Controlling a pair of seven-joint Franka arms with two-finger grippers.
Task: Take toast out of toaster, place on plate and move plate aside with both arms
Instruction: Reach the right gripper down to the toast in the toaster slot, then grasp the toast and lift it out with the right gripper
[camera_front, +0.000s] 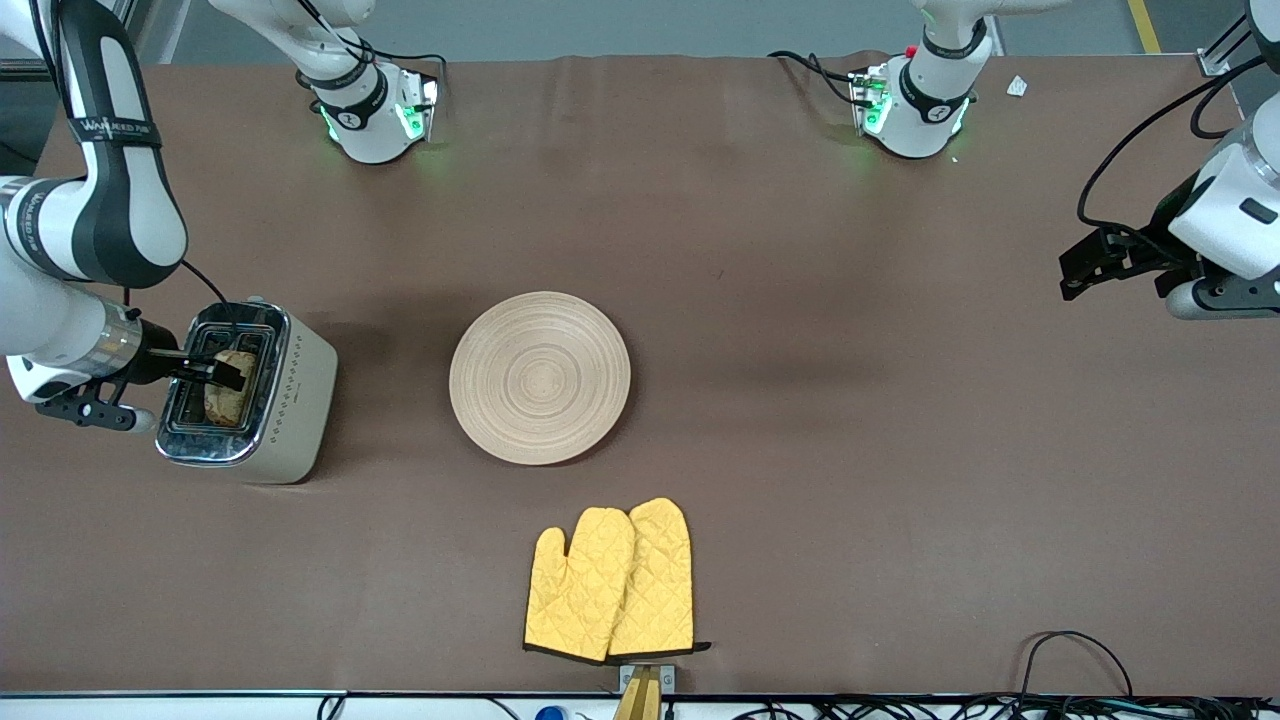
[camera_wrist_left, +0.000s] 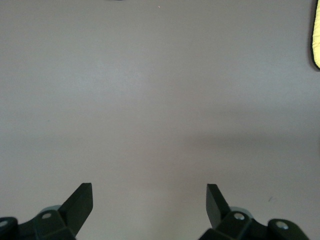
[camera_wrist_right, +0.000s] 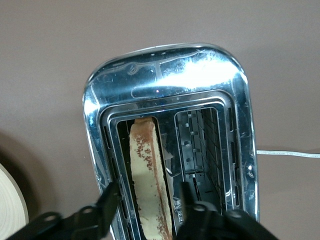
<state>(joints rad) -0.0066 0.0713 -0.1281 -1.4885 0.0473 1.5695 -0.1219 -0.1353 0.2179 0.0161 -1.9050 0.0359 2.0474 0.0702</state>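
Front: right tool down at toaster near the right arm's end, toast in the plate-side slot. Plate mid-worktop, mitts nearer camera, nothing blocking.

Left wrist: left tool wide apart over bare worktop, waiting.

Right wrist: fingers straddling toast, not clearly clamped. Best to pinch square, lift straight up.

- The toaster stands upright on the desk at the right arm's end: cream-beige sides, shiny chrome top, two slots.
- The toast, light brown and speckled with a darker crust, stands on edge in the slot closer to the plate, its top edge poking above the chrome.
- The plate, round, shallow, pale wood with ring grain, lies flat mid-desk, apart from the toaster.
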